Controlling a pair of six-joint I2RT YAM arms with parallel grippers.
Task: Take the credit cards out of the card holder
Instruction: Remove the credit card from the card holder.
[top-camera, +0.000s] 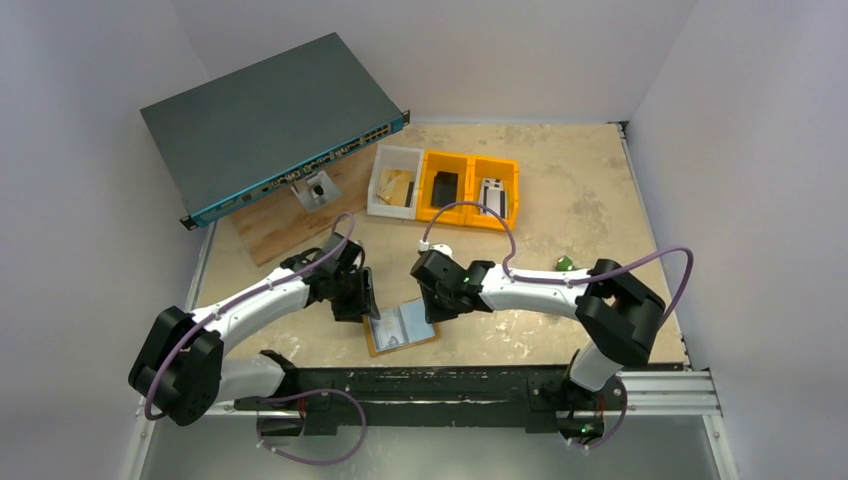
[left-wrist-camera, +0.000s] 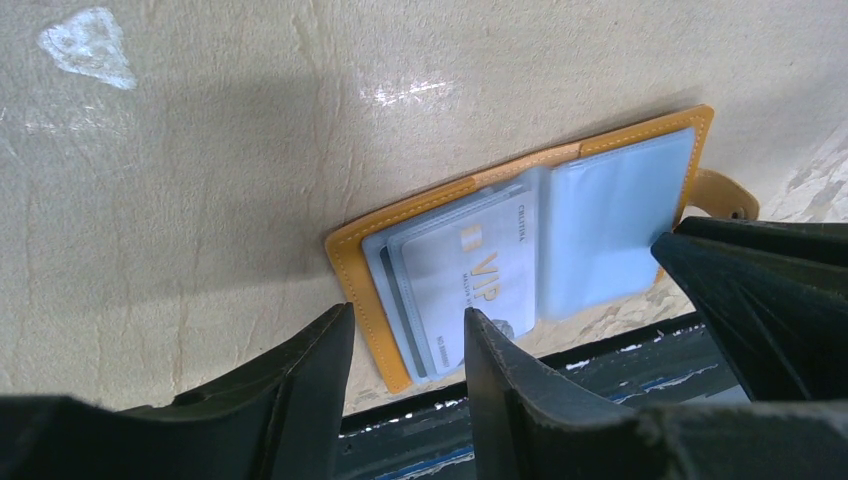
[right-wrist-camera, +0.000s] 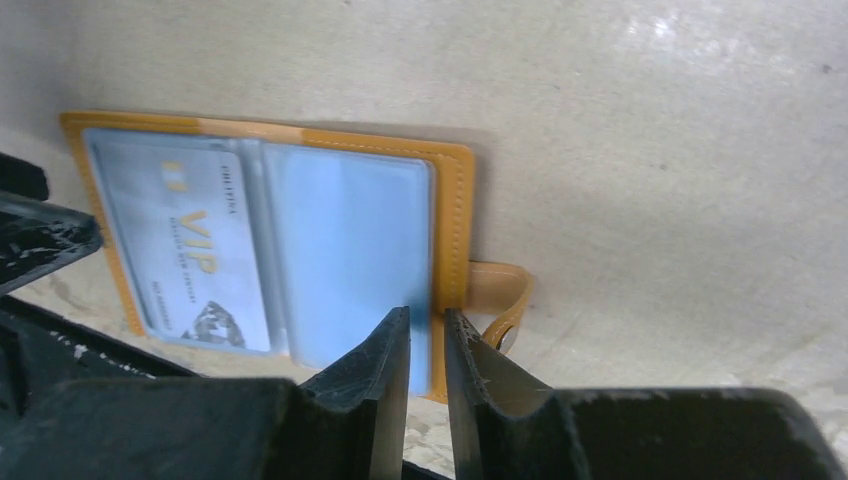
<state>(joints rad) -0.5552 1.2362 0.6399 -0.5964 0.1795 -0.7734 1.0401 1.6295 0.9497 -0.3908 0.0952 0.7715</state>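
Half parting the jaws of the left gripper (left-wrist-camera: 407, 320), over the far left corner of the holder (top-camera: 400, 327) and gripping nothing. Lying open on the table (top-camera: 580, 200), pale blue inside facing up, just beyond the rail (top-camera: 450, 385) and between both grippers. Showing a VIP card (left-wrist-camera: 470, 280) under the clear sleeve of the left page, with further card edges stacked just left of it. Sticking a tab (right-wrist-camera: 500, 295) out past the right edge. Hovering the right gripper (right-wrist-camera: 425, 320) at the near right part of the holder, jaws drawn almost together, with a sliver of blue sleeve in the slit. Pinching that sleeve or merely sitting above it: cannot tell. Standing well apart at the far side: a white bin (top-camera: 395, 180), orange bins (top-camera: 470, 190) just right of it, and a grey switch (top-camera: 270, 125) on a board (top-camera: 280, 225) at far left.
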